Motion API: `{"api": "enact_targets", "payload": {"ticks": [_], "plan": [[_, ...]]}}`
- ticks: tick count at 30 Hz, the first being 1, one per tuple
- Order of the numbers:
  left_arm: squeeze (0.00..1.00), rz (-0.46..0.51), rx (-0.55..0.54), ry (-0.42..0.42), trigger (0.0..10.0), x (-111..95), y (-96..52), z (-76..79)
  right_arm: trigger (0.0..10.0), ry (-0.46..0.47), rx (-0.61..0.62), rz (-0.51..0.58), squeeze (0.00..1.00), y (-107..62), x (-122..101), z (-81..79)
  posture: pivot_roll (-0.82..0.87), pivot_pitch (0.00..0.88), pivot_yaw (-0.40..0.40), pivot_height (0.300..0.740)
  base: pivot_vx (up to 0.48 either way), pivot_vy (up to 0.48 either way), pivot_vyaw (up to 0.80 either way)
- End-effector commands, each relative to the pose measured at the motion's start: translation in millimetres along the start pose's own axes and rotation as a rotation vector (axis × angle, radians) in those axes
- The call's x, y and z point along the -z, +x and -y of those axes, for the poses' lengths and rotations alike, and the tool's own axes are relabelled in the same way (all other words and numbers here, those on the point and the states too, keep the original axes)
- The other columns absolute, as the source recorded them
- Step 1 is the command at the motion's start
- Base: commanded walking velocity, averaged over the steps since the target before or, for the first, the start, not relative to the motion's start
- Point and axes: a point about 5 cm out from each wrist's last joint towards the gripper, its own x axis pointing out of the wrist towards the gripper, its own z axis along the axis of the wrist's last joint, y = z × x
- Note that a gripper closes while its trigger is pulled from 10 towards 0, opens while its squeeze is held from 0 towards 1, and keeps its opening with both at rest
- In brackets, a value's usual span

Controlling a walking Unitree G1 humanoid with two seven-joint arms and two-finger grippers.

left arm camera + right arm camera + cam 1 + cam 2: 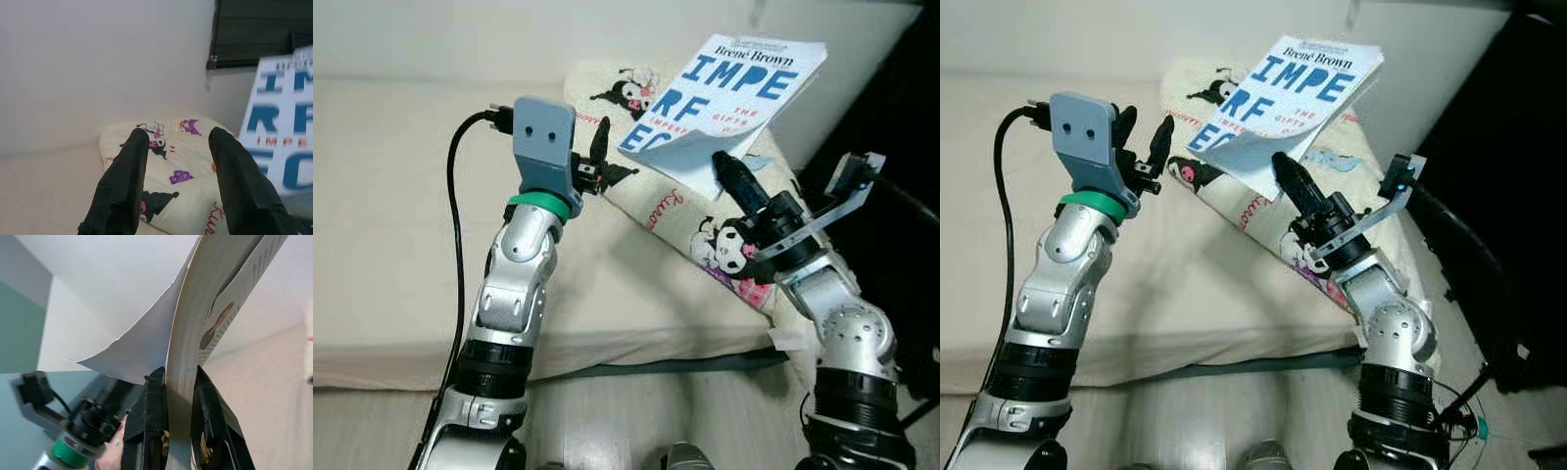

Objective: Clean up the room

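The robot stands in front of a bed (391,245) with a plain cream sheet. A pillow (685,211) with little cartoon characters on it lies at the far end of the bed, next to the white wall (98,63).

The right gripper (729,174) is up over the pillow. Its two black fingers are squeezed tight on the bottom edge of a book (724,93). The book is white with big blue letters on the cover. It is up in the air above the pillow, tilted, and not touching it. In the right wrist view, the pages sit pinched between the fingers (151,401), and the front cover bends away to one side.

The left gripper (597,162) is raised too, just beside the book and over the near edge of the pillow. Its fingers (122,181) are spread apart and hold nothing. A black cable (458,255) runs down from the left wrist.
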Motion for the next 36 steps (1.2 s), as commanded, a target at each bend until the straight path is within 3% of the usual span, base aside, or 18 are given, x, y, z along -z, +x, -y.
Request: {"api": "enact_targets", "payload": {"ticks": [1,7,36], "plan": [[0.00,0.007,0.019,0.001,10.0,-3.3,0.0,4.0,10.0,-0.019,-0.012,0.013,0.00,2.1,-1.2,-2.3,-0.05,0.000,-0.017,0.715,0.000,0.000,0.00],[0.00,0.001,0.022,0.005,10.0,-2.1,-1.8,3.0,10.0,-0.012,-0.023,0.006,0.00,4.8,3.1,-3.2,-0.04,0.000,-0.018,0.715,0.000,0.000,0.00],[0.00,0.010,0.019,0.010,10.0,-4.8,-0.9,4.4,10.0,-0.013,-0.010,0.005,0.00,4.5,5.7,-0.1,-0.04,0.000,-0.010,0.715,0.000,0.302,0.00]]}}
